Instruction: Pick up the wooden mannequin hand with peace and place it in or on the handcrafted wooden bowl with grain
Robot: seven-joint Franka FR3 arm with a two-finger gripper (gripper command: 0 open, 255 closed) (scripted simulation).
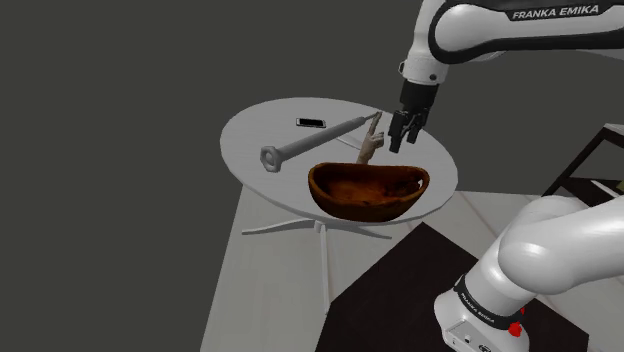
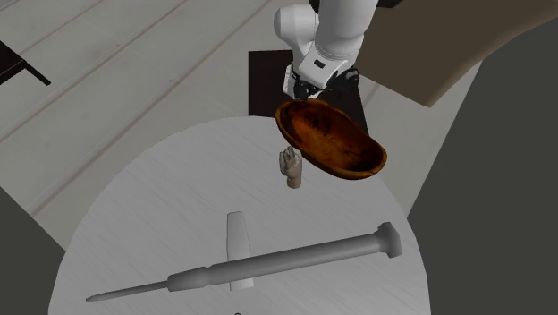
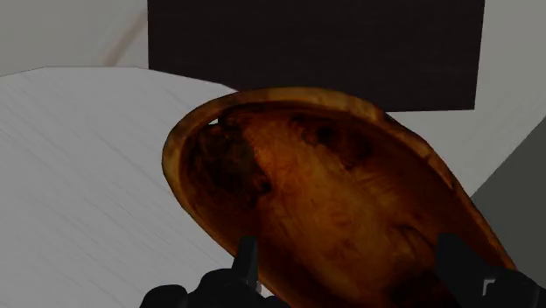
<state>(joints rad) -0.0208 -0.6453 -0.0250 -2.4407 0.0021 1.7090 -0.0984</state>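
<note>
1. The mannequin hand (image 1: 370,148), pale tan, stands upright on its wrist end on the round white table (image 1: 260,130) with its fingers pointing up. Nothing is holding it.
2. It sits just beside the outer wall of the bowl (image 1: 368,190), on the side away from the robot's stand. Whether the two touch cannot be told.
3. The bowl is a dark reddish-brown wooden one, long and irregular in outline, with a glossy, mottled inside. It rests on the table near the edge closest to the stand and nothing lies in it.
4. The gripper (image 1: 404,138) hangs above the table, just to the shoulder view's right of the mannequin hand's raised fingers and clear of them.
5. In the wrist view its two black fingers (image 3: 248,258) stand well apart with nothing between them, and the inside of the bowl lies beyond them.
6. A long grey tool (image 2: 250,268) with a knobbed head and a pointed tip lies flat across the table, on the far side of the mannequin hand from the bowl and apart from it.
7. A small flat slab (image 2: 239,251), like a phone, lies on the table with the tool's shaft crossing over it in the second exterior view.
8. The white arm (image 1: 470,30) reaches in from the shoulder view's upper right. A dark mat (image 1: 400,290) lies on the pale floor beside the table's foot.
</note>
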